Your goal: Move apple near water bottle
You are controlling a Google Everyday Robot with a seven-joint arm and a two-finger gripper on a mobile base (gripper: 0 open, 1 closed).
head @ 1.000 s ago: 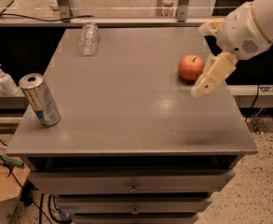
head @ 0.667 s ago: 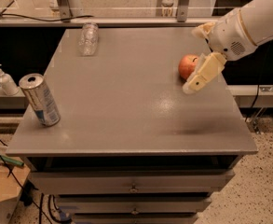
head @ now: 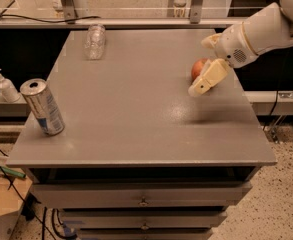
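**Gripper being held open at the apple**

The gripper (head: 207, 60) is being held low over the table (head: 136, 129), at its right edge. Its fingers (head: 206, 80) are being held well apart. The apple (head: 198, 68) is sitting on the table near that right edge, towards the far side, and is being partly hidden by the nearer finger. Whether it is being touched cannot be told. The water bottle (head: 94, 41) is lying on its side by the table's far edge, towards the left corner. A drink can (head: 42, 106) is standing at the table's left edge, and a pump dispenser (head: 5, 85) is standing just off the table's left side.
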